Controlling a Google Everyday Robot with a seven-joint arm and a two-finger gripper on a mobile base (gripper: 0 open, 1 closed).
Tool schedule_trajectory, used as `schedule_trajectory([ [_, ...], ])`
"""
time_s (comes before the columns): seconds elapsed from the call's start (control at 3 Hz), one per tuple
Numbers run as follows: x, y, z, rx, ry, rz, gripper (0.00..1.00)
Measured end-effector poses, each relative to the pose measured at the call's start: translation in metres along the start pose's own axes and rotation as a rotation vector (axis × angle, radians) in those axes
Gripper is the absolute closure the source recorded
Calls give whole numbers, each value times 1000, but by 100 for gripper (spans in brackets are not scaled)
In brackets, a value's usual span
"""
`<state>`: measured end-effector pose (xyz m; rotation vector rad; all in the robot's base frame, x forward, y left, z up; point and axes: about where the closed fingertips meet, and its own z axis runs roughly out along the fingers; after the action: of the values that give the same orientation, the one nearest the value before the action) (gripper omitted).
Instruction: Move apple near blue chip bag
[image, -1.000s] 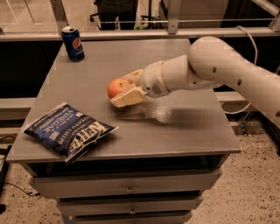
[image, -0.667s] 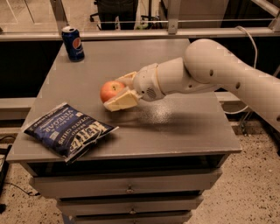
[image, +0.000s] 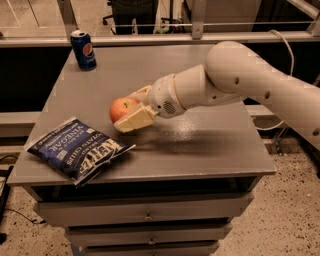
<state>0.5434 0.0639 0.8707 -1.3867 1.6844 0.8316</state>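
The apple (image: 121, 107) is round and red-orange, sitting between the cream fingers (image: 134, 120) of my gripper (image: 129, 109) on the grey table (image: 200, 150). The gripper is opening around the apple, with the white arm reaching in from the right. The blue chip bag (image: 77, 149) lies flat at the table's front left corner, dark blue with white lettering. The apple is a short way up and to the right of the bag, not touching it.
A blue soda can (image: 83, 49) stands upright at the table's back left corner. Drawers (image: 145, 216) sit under the tabletop. A rail and dark furniture run behind the table's far edge.
My gripper has carried the apple leftward and toward the front, closer to the blue chip bag. The bag and the can have not moved.
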Motion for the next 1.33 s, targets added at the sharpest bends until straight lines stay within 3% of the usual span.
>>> schedule_trajectory([
  [0.33,-1,5,2,-34,15,12,53],
  [0.67,-2,17,11,-81,24,25,22],
  [1.0,-1,25,21,-108,30,29,0],
  [1.33,-1,22,16,-98,33,26,0],
])
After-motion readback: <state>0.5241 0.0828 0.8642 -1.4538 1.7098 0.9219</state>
